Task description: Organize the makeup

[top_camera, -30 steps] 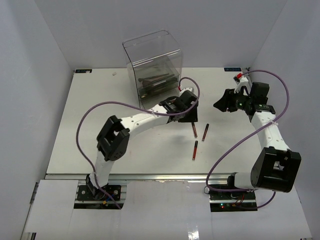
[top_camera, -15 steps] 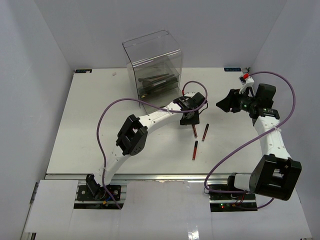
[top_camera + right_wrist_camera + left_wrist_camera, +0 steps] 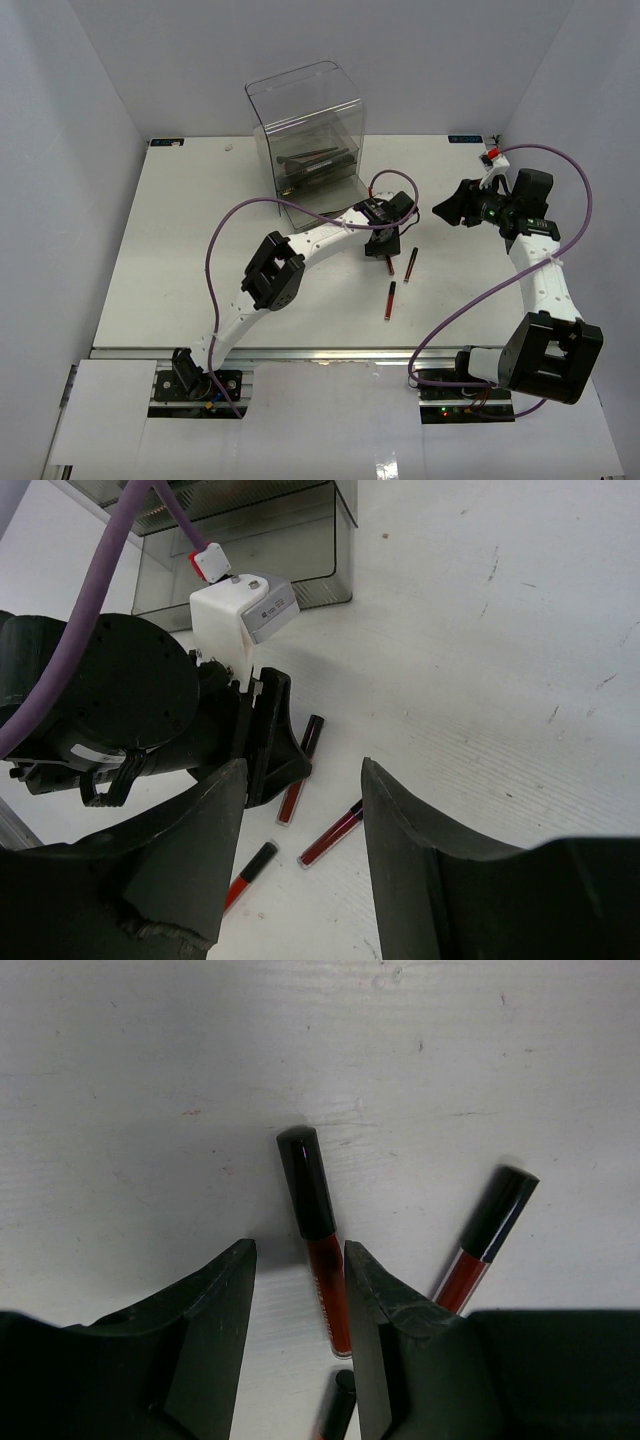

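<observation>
Three slim red-and-black tubes lie on the white table in front of the clear box. My left gripper (image 3: 385, 243) is open and low over the table, its fingers astride one tube (image 3: 322, 1255), which lies close to the right finger (image 3: 375, 1300). A second tube (image 3: 485, 1235) lies to the right, outside the jaws, and a third tube (image 3: 337, 1412) pokes in at the bottom. In the top view the tubes are at the left gripper (image 3: 389, 265), beside it (image 3: 410, 263) and nearer (image 3: 390, 300). My right gripper (image 3: 455, 208) is open and empty, raised to the right of them.
The tall clear acrylic drawer box (image 3: 310, 140) stands at the back centre and holds dark slim items; it also shows in the right wrist view (image 3: 250, 540). The left arm's purple cable arcs over the table. White walls enclose the table.
</observation>
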Controlling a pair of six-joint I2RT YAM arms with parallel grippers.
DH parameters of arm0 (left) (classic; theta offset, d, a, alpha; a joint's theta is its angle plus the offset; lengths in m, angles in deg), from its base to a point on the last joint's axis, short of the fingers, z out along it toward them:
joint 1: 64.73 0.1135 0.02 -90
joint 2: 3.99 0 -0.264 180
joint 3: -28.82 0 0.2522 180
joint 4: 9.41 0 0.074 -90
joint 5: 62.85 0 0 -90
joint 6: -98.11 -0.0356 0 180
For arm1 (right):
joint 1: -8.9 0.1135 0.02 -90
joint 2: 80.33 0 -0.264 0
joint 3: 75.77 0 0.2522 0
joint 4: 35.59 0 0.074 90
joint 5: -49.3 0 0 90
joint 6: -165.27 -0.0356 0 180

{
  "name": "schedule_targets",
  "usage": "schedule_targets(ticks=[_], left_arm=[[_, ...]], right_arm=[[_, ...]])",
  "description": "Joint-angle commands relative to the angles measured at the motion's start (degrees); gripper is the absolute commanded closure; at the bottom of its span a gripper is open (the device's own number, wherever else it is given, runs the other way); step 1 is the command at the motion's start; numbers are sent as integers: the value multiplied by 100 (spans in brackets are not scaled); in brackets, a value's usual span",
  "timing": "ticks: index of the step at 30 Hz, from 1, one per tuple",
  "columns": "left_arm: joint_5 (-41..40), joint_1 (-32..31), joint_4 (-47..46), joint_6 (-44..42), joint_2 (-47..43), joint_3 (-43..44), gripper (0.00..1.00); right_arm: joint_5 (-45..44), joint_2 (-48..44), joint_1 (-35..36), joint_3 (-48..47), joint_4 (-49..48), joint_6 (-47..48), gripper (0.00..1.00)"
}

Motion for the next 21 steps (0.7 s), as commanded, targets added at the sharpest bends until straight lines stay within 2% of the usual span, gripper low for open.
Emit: schedule_targets(ticks=[1, 8, 21], left_arm=[[83, -32, 48, -115, -34, 242, 49], [1, -51, 139, -421, 13, 7, 54], [-883, -59, -282, -957, -899, -1701, 57]], right_arm=[[147, -131, -64, 58, -194, -2, 44], [176, -101, -120, 70, -200, -2, 44], [202, -84, -190, 114, -200, -2, 43]])
